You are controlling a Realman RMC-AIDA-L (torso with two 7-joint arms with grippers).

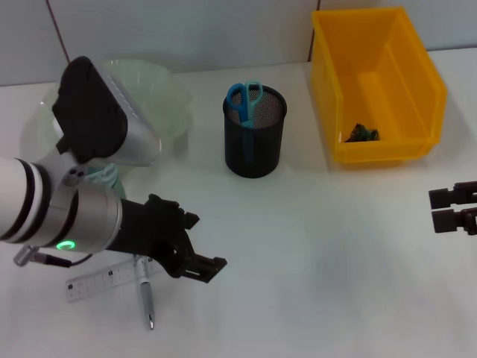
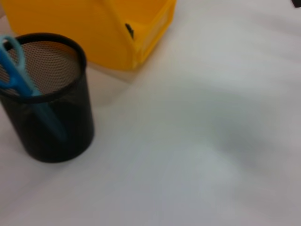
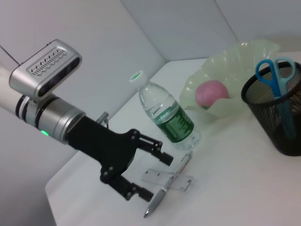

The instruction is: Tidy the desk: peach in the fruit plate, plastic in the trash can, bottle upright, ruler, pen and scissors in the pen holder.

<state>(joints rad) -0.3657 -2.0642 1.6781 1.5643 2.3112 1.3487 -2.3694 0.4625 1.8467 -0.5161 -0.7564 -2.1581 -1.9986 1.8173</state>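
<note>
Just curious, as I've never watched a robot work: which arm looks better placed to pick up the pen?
Left. Its open gripper hovers right beside the pen and ruler, while the right gripper sits at the far side.

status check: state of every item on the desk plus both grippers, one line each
peach: in the fruit plate
bottle: upright, capped
scissors: in the pen holder, handles up
ruler: flat on the desk
pen: flat on the desk, lying across the ruler
plastic: in the trash can
left gripper: open, empty, over ruler and pen
right gripper: parked at the desk's right edge
</note>
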